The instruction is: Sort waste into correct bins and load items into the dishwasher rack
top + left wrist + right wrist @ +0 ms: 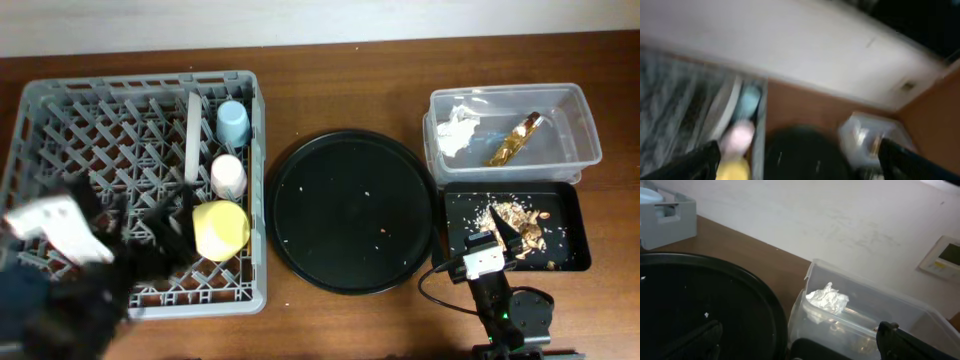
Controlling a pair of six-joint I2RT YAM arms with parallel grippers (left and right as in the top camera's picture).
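The grey dishwasher rack (140, 82) stands at the left. It holds the light-blue cup (232, 122), the pink cup (228, 176), the yellow bowl (220, 230) and the pale plate (192, 135) on edge. The clear tub (590, 130) holds the white tissue (458, 130) and the gold wrapper (515, 140). The shallow black tray (565, 200) holds food scraps (515, 215). My left gripper (160, 240) is blurred over the rack's front, open and empty (800, 170). My right gripper (497, 235) is open and empty (800, 350) over the shallow tray's near edge. The chopsticks are not visible.
The large round black tray (350, 210) with a few crumbs lies between the rack and the bins. The right wrist view shows the tissue (827, 299) in the tub (880, 310), the round tray (700, 295) and the rack's corner (670, 215). The left wrist view is blurred.
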